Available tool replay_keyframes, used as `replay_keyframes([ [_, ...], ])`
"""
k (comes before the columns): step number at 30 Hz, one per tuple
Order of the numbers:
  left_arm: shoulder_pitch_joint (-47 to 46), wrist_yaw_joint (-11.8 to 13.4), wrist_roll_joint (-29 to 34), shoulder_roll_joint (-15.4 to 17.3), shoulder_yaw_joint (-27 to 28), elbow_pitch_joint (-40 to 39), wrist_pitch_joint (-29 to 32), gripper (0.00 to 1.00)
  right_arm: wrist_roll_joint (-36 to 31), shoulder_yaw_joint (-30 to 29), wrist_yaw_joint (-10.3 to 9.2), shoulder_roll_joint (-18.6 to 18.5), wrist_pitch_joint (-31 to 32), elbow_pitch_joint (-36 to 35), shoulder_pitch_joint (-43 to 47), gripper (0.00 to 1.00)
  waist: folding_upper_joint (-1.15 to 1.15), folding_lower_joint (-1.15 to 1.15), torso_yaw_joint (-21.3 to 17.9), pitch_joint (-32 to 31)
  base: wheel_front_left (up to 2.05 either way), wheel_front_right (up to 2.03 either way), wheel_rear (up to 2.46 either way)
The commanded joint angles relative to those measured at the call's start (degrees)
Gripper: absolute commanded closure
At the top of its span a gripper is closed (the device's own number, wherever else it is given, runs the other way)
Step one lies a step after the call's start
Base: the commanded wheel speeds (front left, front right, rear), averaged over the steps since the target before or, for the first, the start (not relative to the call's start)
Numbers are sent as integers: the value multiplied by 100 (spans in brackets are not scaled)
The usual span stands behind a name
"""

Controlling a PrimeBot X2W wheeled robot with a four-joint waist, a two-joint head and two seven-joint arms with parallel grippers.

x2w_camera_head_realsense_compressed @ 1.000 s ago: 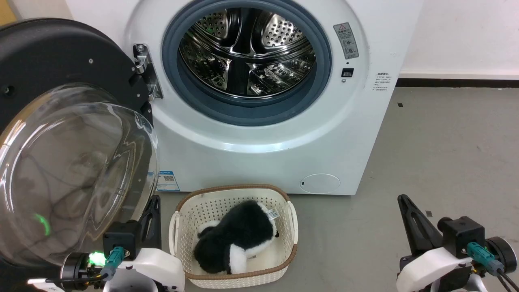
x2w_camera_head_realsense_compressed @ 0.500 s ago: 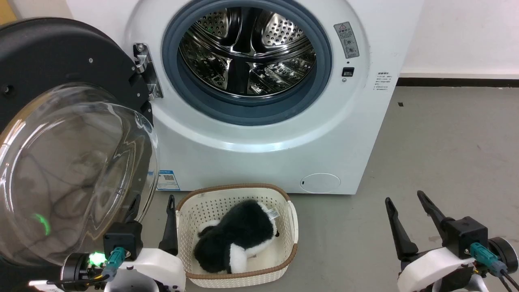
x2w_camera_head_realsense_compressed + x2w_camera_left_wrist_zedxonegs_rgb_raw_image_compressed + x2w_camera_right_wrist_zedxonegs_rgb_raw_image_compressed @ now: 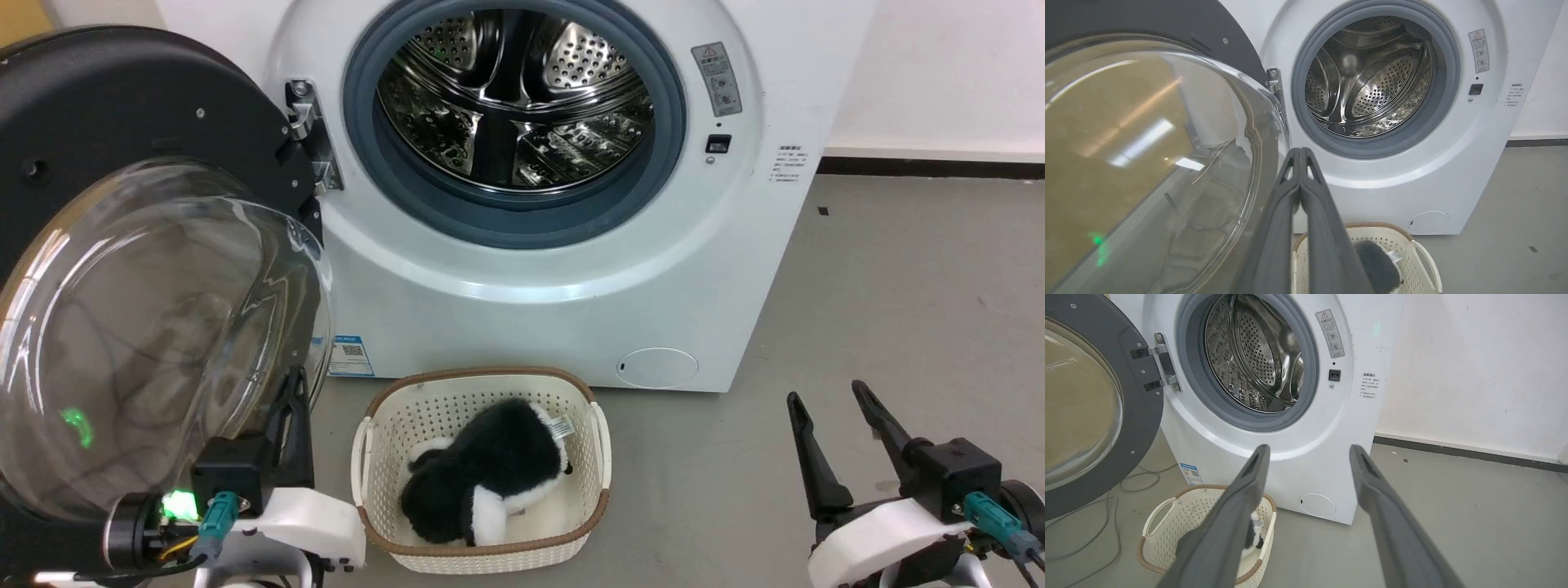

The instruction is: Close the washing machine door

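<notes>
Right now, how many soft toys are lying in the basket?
1. A black-and-white soft toy lies in the cream basket in front of the washing machine. A smaller one could be hidden beneath it.

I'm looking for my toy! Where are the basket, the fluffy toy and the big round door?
basket (image 3: 441, 408): head view, on its inner back wall.
fluffy toy (image 3: 498, 457): head view, on its black back.
door (image 3: 122, 90): head view, on its black frame.
</notes>
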Motion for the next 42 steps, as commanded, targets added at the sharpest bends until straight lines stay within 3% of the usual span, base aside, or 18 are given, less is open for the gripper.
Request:
replay_keyframes([
  [1,-123,54,-11,58,5,-86,-63,100,93,-21,1,5,-65,17,-26,0,0,0,39,10,0,0,0],
  [11,-452,62,-212,175,230,-543,-183,100,208,-104,1,8,-185,41,-48,0,0,0,312,72,0,0,0],
  [15,-661,-40,-518,129,469,-709,-231,100,258,-132,1,9,-232,67,-50,0,0,0,438,99,0,0,0],
  [22,-1015,-277,-704,317,862,-843,-314,100,332,-191,2,10,-316,92,-70,0,0,0,660,175,0,0,0],
  [42,-2121,-416,-1711,1249,2195,-437,-351,100,547,-399,2,14,-543,183,-142,0,0,0,1229,393,0,0,0],
])
